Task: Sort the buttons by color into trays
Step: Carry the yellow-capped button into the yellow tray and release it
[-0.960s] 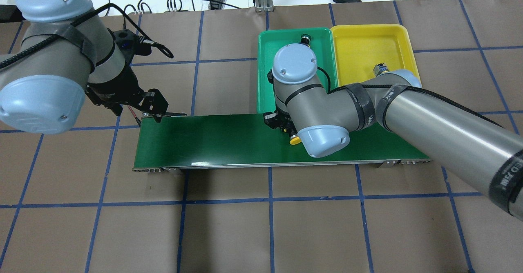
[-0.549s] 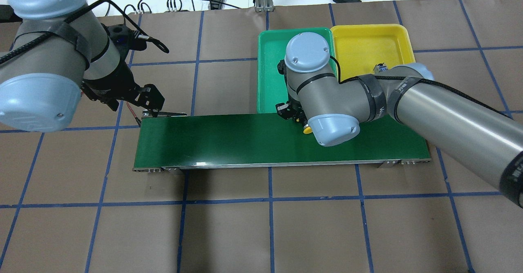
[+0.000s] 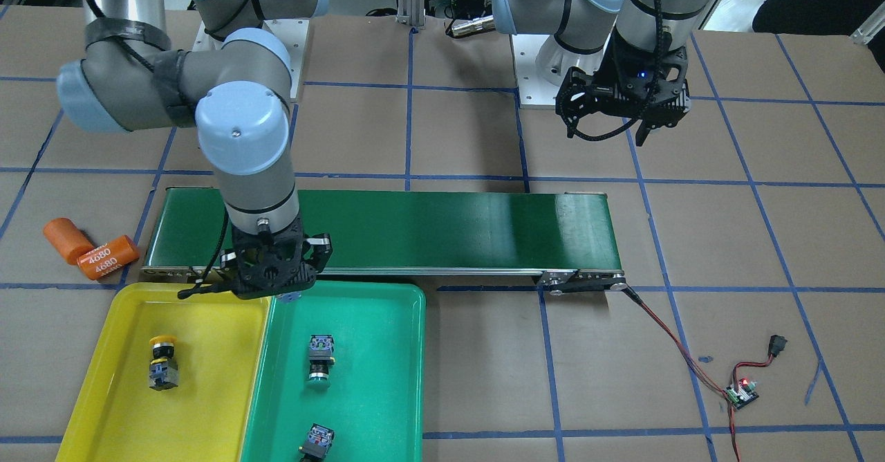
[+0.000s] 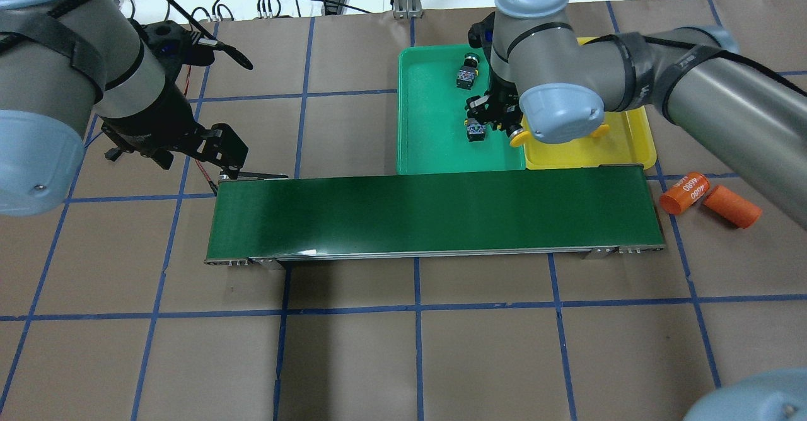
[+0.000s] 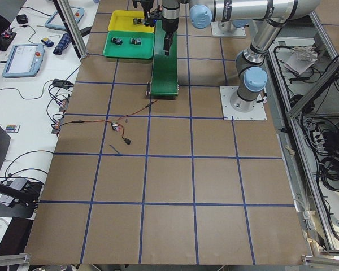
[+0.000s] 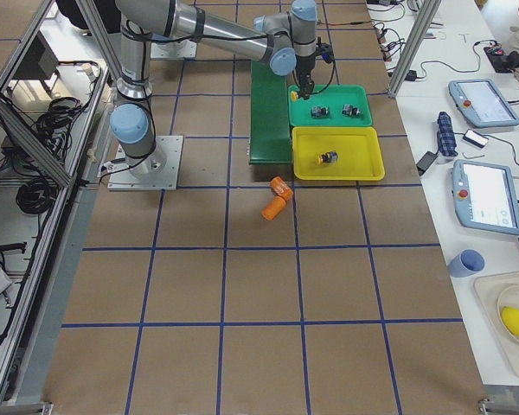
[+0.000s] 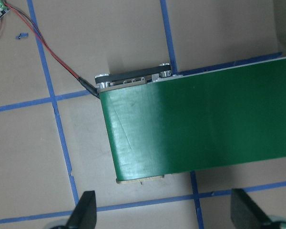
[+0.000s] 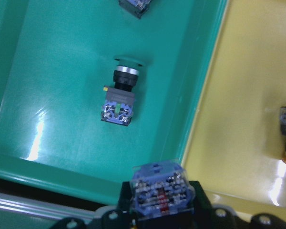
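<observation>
My right pincer (image 4: 504, 125) has swung from the conveyor belt (image 4: 435, 213) to the border of the green tray (image 4: 429, 125), clamped on a yellow button (image 4: 518, 136); the yellow tray (image 4: 630, 149) lies at three o'clock.

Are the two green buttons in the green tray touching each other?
Apart. In the front-facing view one green button lies mid-tray and the other green button at the picture's bottom edge, with bare green tray floor between them.

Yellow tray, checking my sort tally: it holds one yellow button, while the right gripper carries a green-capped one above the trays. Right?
No: the held button in the right gripper is yellow-capped, as the overhead exterior view shows. The yellow tray does hold one yellow button.
</observation>
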You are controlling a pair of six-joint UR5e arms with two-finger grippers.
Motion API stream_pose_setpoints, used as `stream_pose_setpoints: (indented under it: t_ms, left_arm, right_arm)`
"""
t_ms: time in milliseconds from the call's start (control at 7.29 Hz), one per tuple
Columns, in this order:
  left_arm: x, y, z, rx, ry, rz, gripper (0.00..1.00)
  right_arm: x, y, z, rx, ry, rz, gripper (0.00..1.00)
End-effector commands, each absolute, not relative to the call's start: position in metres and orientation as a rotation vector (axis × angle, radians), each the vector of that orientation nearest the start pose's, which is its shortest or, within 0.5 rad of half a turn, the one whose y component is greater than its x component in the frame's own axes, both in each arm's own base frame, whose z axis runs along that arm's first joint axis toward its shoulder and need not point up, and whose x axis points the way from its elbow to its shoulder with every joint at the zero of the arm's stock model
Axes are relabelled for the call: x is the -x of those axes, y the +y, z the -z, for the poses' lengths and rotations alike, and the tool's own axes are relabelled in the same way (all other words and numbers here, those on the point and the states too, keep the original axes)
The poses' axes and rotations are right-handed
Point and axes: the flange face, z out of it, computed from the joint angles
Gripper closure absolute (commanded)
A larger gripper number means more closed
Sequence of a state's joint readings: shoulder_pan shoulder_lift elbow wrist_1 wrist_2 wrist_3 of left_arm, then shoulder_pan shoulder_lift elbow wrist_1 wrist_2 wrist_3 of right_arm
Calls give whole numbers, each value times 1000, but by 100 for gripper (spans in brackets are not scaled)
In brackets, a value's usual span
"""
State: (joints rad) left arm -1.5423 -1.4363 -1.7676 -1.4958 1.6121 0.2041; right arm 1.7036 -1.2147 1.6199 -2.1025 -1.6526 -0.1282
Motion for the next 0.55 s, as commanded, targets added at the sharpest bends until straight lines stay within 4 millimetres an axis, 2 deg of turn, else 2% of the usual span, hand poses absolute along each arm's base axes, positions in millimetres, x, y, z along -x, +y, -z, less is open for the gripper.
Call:
stream_pose_setpoints:
  t_ms: [0,274,412]
  left_arm:
    - [120,-419,-467,-278,3115,-41,0]
    - [120,-417,-467,-278,3116,-38,0]
    - [121,-416,-466,-279,3121,-40,0]
  right_arm:
    - [-172,-641,-314,418,3190,193,100]
    - [-145,-662,-302,425,3165,182,100]
    - [-129,-670,-290,446,3165,160,100]
